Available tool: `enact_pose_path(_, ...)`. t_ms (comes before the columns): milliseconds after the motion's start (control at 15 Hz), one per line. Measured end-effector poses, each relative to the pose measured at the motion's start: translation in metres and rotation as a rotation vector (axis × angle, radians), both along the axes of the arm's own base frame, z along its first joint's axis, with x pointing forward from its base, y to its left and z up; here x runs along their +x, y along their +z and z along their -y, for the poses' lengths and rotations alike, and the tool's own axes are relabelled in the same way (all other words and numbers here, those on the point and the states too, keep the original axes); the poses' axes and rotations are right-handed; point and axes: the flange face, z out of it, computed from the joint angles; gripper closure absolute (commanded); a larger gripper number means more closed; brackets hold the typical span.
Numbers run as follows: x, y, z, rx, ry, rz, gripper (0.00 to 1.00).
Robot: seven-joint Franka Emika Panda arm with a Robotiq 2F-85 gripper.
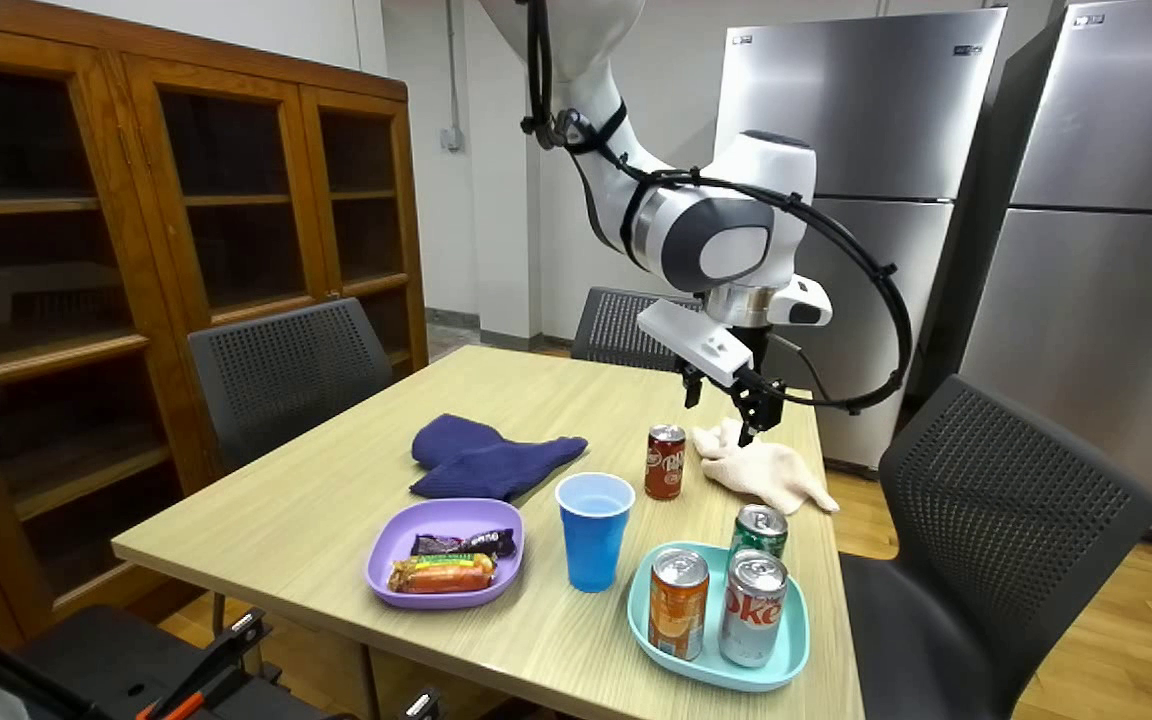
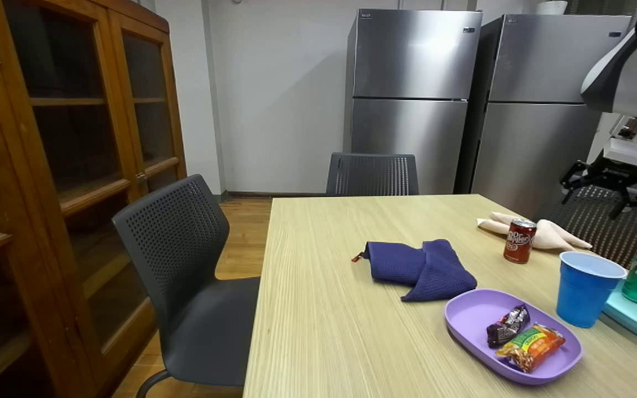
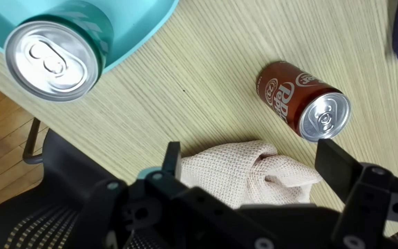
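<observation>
Two black fingers (image 3: 335, 166) are standing wide apart, so the claw (image 3: 249, 147) is gripping nothing. Lower down, a crumpled cream cloth (image 3: 226, 173) is lying on the surface (image 1: 336, 500), appearing in the gap between the fingertips in the wrist view, where the claw is hiding part of it. Its longer spread is running slantwise toward the surface's edge, and in an exterior view space is showing between cream cloth and claw. One white arm (image 1: 726, 240) is carrying the claw from above. Just beside the cream cloth, a red Dr Pepper can (image 3: 299, 100) is standing upright; one fingertip is lining up with its rim in the wrist view, yet an exterior view is showing them apart.

Farther out, a blue cup (image 1: 594, 540) is standing between a turquoise tray (image 3: 140, 20) and a purple plate (image 1: 436, 520). The tray is bearing an orange can (image 1: 679, 605), a silver Coke can (image 1: 753, 610) and a green can (image 1: 759, 533); the plate is holding two wrapped snacks (image 1: 442, 573). A navy cloth (image 1: 491, 465) is sprawling beyond the plate. Grey chairs (image 1: 1016, 500) are standing around, and two steel refrigerators (image 1: 836, 100) and a glass-doored wooden cabinet (image 1: 171, 200) are lining the room above a wooden floor (image 1: 1146, 640).
</observation>
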Motion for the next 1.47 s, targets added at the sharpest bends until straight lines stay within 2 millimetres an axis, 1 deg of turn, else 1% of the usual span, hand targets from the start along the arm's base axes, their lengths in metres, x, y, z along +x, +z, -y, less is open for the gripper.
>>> enact_pose_path(267, 0.000, -0.002, 0.000, -0.001, 0.000, -0.001, 0.00)
enact_pose_path(467, 0.004, -0.006, -0.009, 0.000, 0.016, -0.005, 0.00)
enact_pose_path(733, 0.013, -0.012, -0.030, -0.003, 0.048, -0.016, 0.00)
enact_pose_path(933, 0.021, -0.018, -0.042, -0.007, 0.045, -0.029, 0.00)
enact_pose_path(1200, 0.033, -0.024, -0.049, 0.003, 0.051, -0.072, 0.00)
enact_pose_path(1467, 0.046, -0.024, -0.049, 0.038, 0.063, -0.122, 0.00)
